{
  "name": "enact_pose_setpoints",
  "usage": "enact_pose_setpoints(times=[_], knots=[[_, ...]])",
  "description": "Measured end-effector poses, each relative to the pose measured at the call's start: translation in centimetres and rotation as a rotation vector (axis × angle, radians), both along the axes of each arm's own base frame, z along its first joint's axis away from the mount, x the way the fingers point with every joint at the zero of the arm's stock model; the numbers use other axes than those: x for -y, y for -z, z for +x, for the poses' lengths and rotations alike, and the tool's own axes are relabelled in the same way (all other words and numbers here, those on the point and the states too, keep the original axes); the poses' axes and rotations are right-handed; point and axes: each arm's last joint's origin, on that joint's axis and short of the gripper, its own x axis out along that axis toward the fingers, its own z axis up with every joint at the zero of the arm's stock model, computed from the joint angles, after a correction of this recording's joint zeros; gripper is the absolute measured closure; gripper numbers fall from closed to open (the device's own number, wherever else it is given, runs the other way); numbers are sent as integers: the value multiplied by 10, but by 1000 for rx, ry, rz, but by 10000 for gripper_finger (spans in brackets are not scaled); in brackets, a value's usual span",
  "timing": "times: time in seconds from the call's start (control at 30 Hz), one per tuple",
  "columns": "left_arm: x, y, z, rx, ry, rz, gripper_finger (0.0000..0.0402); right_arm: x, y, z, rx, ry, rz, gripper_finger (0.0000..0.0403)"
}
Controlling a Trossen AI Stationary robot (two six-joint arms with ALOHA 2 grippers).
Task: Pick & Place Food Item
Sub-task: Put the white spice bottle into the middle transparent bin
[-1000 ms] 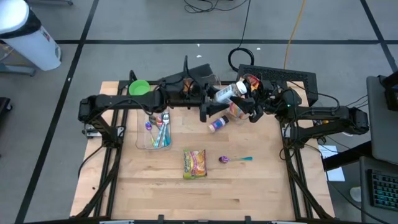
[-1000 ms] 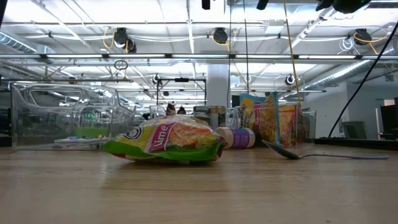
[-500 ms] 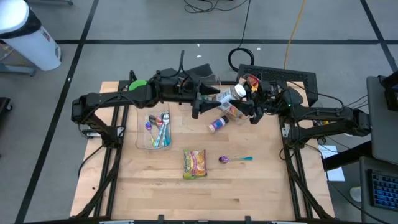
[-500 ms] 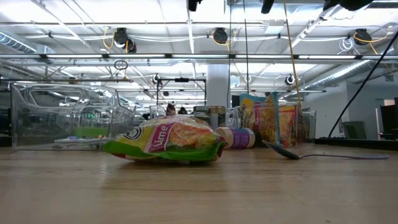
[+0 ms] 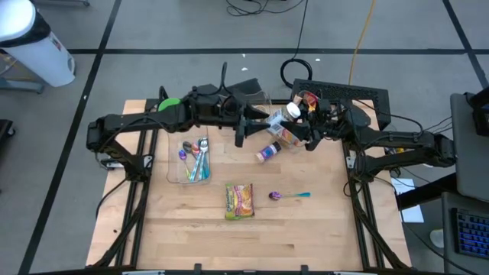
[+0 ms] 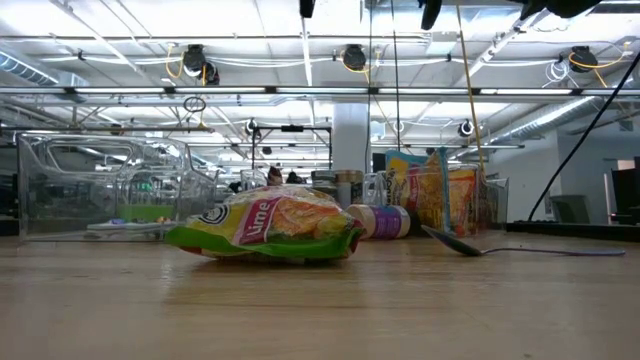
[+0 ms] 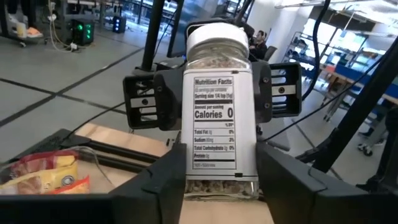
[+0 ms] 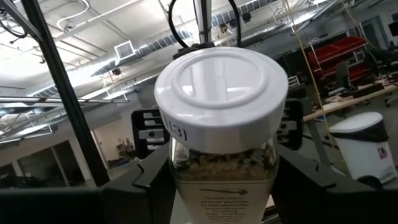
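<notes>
A clear spice jar (image 5: 280, 116) with a white lid and a nutrition label hangs in the air over the table's far middle, between both grippers. My left gripper (image 5: 256, 126) comes from the table's left and is shut on the jar's base end. My right gripper (image 5: 303, 126) comes from the right and is shut on the jar just under the lid. The left wrist view shows the jar's label (image 7: 216, 118). The right wrist view shows its lid (image 8: 221, 90) facing the camera. My left gripper pinches the jar's lower sides (image 7: 186, 177) between its two fingers, near the base, coming level from the table's left. The jar is clear of the table, its lid end pointing away from this gripper. My right gripper pinches the jar's sides just under the lid (image 8: 177, 171) between its two fingers (image 7: 149, 102), coming from the table's right. The lid end points back toward this wrist. The jar is tilted, lid end up, clear of the table.
A lime chips bag (image 5: 239, 201) and a purple and teal spoon (image 5: 287, 196) lie at the near middle. A small bottle (image 5: 267, 153) lies on its side under the grippers. A clear tub of spoons (image 5: 192, 159), a green bowl (image 5: 170, 107) and a clear bin of packets (image 6: 440, 200) stand farther back.
My left arm has drawn a little toward the table's far left. The jar has stayed between the two grippers, nearly where it was.
</notes>
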Motion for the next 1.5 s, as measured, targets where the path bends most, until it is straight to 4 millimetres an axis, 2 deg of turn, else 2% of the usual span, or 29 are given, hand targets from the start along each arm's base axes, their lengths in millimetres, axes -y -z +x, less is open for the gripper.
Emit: enact_pose_setpoints(times=[0.63,1.07,1.5], knots=[[-1,1,0,-18,-47,12,228,6,2,0,-28,-15,1,209],[-1,1,0,-18,-47,18,227,18,5,-3,-55,19,17,209],[-1,8,2,-62,-19,-30,227,17,4,-3,-48,-13,13,209]])
